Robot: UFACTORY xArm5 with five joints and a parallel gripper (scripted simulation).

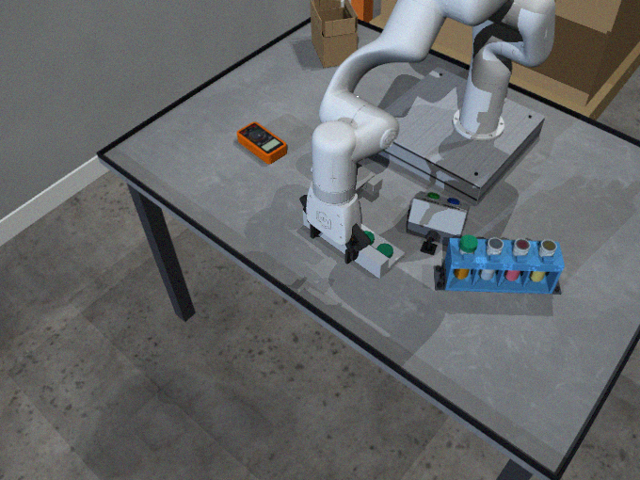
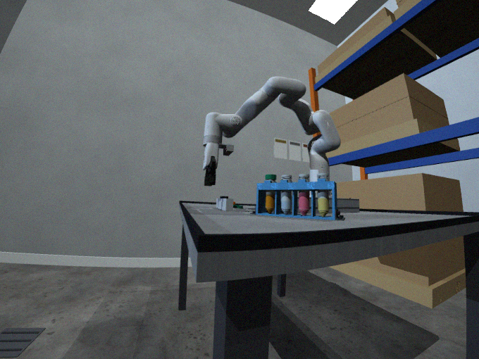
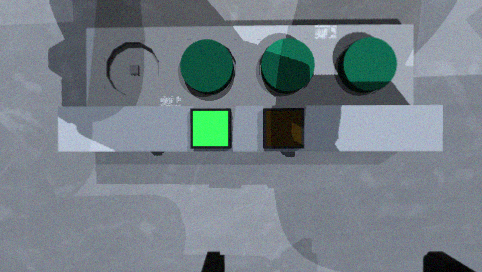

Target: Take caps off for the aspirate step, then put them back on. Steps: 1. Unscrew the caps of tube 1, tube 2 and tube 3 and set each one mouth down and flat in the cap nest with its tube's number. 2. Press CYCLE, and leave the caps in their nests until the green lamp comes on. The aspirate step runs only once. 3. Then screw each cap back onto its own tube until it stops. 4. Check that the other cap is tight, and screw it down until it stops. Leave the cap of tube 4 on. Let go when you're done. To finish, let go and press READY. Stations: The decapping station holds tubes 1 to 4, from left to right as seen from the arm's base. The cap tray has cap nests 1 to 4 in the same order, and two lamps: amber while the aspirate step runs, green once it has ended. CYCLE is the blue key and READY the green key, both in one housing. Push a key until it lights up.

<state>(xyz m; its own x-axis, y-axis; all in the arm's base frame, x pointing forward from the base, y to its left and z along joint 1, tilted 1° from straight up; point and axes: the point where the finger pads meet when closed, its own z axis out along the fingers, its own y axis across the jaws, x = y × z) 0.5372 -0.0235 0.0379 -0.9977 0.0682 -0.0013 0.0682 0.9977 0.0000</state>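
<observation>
My gripper (image 1: 331, 244) (image 2: 209, 179) (image 3: 327, 265) is open and empty, and hangs above the grey cap tray (image 1: 373, 265) (image 2: 226, 203) (image 3: 380, 127). In the wrist view three green caps (image 3: 207, 65) (image 3: 287, 64) (image 3: 369, 63) sit in nests, and the leftmost nest (image 3: 114, 75) is empty. The green lamp (image 3: 210, 128) is lit and the amber lamp (image 3: 283, 128) is dark. The blue tube rack (image 1: 502, 282) (image 2: 296, 185) holds one tube with a green cap (image 1: 468, 243) (image 2: 270, 177) and three open tubes (image 1: 495, 245) (image 1: 521, 245) (image 1: 547, 247). The key housing (image 1: 436, 217) carries the green key (image 1: 433, 196) and the blue key (image 1: 453, 200).
An orange multimeter (image 1: 261, 142) lies to the left of the arm. A cardboard box (image 1: 333, 29) stands at the table's back edge. The arm's base plate (image 1: 464, 149) is behind the key housing. A small black part (image 1: 429, 245) sits between tray and rack. Shelves with boxes (image 2: 399, 108) stand behind.
</observation>
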